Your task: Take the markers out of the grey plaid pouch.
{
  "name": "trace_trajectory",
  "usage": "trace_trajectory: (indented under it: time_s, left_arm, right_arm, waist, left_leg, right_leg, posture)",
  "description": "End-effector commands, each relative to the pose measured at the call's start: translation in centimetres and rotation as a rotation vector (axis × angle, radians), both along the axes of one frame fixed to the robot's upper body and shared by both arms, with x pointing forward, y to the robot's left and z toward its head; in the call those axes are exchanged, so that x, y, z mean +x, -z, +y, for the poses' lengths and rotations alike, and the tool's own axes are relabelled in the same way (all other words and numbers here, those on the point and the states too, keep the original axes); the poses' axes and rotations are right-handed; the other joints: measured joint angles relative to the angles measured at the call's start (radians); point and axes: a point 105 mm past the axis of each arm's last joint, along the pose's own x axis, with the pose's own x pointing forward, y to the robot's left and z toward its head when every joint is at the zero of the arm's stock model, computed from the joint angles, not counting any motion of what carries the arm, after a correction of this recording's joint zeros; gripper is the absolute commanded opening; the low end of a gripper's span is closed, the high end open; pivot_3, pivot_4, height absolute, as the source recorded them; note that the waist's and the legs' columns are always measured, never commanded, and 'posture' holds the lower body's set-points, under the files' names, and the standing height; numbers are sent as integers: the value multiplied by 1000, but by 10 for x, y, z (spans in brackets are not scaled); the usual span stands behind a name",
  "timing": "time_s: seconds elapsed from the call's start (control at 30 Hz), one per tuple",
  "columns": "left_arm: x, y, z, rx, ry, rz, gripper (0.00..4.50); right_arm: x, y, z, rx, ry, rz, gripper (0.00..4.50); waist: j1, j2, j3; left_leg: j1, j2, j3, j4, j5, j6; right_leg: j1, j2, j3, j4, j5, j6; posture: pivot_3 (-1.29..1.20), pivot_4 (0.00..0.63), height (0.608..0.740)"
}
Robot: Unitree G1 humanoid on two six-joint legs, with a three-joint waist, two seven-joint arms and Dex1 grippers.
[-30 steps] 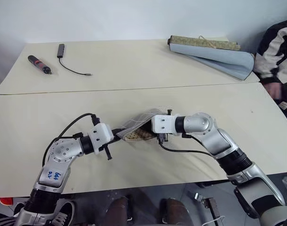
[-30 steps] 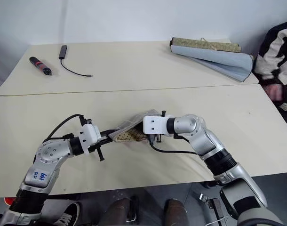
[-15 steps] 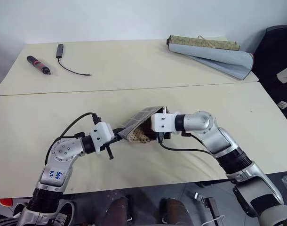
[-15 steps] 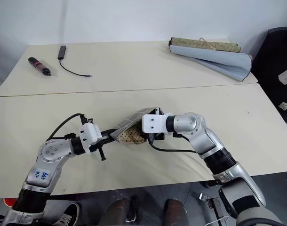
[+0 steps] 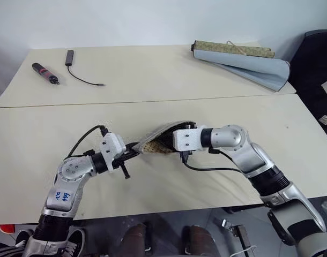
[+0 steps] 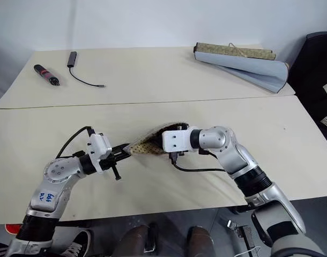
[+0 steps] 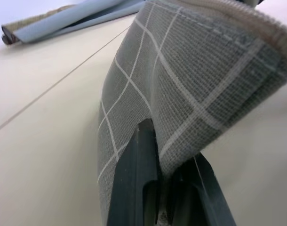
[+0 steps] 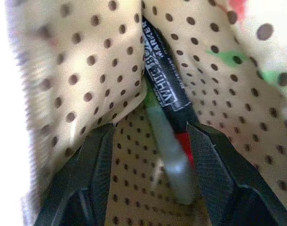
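The left gripper (image 7: 157,188) held the grey plaid pouch (image 5: 161,140) off the near table (image 5: 35,139), its fingers pinched together on a corner of the fabric. The right gripper (image 8: 150,165) reached inside the pouch's mouth, fingers spread apart against the dotted tan lining. Between those fingers lay the markers (image 8: 169,117), a dark-bodied one with a red cap beside one with a light-green cap, neither yet gripped.

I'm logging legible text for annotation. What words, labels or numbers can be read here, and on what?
"WHITE BOARD MARKER", partly legible, on the dark marker inside the grey plaid pouch.
Smaller print beside it: too blurred to read.
Blue handwritten marks on a sticker on the left arm: too small to read.
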Motion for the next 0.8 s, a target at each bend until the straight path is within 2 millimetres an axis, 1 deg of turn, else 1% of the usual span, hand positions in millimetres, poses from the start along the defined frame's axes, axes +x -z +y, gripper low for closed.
trace_trajectory:
  time_s: [0.03, 0.13, 0.23, 0.37, 0.5, 0.53, 0.57, 0.67, 0.8]
  left_arm:
    - [2, -25, 3, -70, -21, -60, 0]
    - [3, -28, 3, -86, -24, -66, 0]
    - [-2, -23, -4, -59, 19, -57, 0]
    - [-6, -24, -11, -64, 64, -40, 0]
    - [-9, -21, -14, -53, 86, -28, 0]
    - [-9, -21, -15, -54, 87, -27, 0]
    - [-11, -20, -17, -58, 100, -18, 0]
    - [-15, -19, -21, -72, 123, 8, 0]
    - [-16, -19, -20, -82, 121, 19, 0]
  right_arm:
    - [-3, -28, -6, 16, -18, -74, 2520]
    - [-5, -28, -7, 17, -22, -76, 2520]
    - [-1, -22, -7, -1, -12, -77, 2520]
    - [2, -15, -6, -49, -10, -95, 2520]
    - [1, -13, -4, -42, -19, -70, 2520]
    - [0, -12, -4, -44, -21, -69, 2123]
    - [1, -13, -2, -46, -23, -83, 1938]
    - [2, -15, -1, -41, -21, -101, 1938]
    - [2, -16, -2, -46, -18, -96, 1938]
  waist:
    - [0, 0, 0]
    - [0, 0, 0]
    - [-1, 0, 0]
    - [0, 0, 0]
    - [-1, 0, 0]
    - [-1, 0, 0]
    - [-1, 0, 0]
    - [-1, 0, 0]
    - [0, 0, 0]
  left_leg:
    - [0, 0, 0, 0, 0, 0]
    - [0, 0, 0, 0, 0, 0]
    - [0, 0, 0, 0, 0, 0]
    - [0, 0, 0, 0, 0, 0]
    - [0, 0, 0, 0, 0, 0]
    - [0, 0, 0, 0, 0, 0]
    - [0, 0, 0, 0, 0, 0]
    - [0, 0, 0, 0, 0, 0]
    - [0, 0, 0, 0, 0, 0]
  right_leg:
    - [0, 0, 0, 0, 0, 0]
    - [0, 0, 0, 0, 0, 0]
    - [1, 0, 0, 0, 0, 0]
    - [1, 0, 0, 0, 0, 0]
    - [1, 0, 0, 0, 0, 0]
    - [1, 1, 0, 0, 0, 0]
    - [1, 1, 0, 0, 0, 0]
    - [1, 1, 0, 0, 0, 0]
    - [1, 1, 0, 0, 0, 0]
  posture:
    - [0, 150, 740]
    - [0, 150, 740]
    - [0, 150, 740]
    - [0, 150, 740]
    - [0, 150, 740]
    - [0, 150, 740]
    - [0, 150, 740]
    - [0, 150, 740]
    - [0, 150, 740]
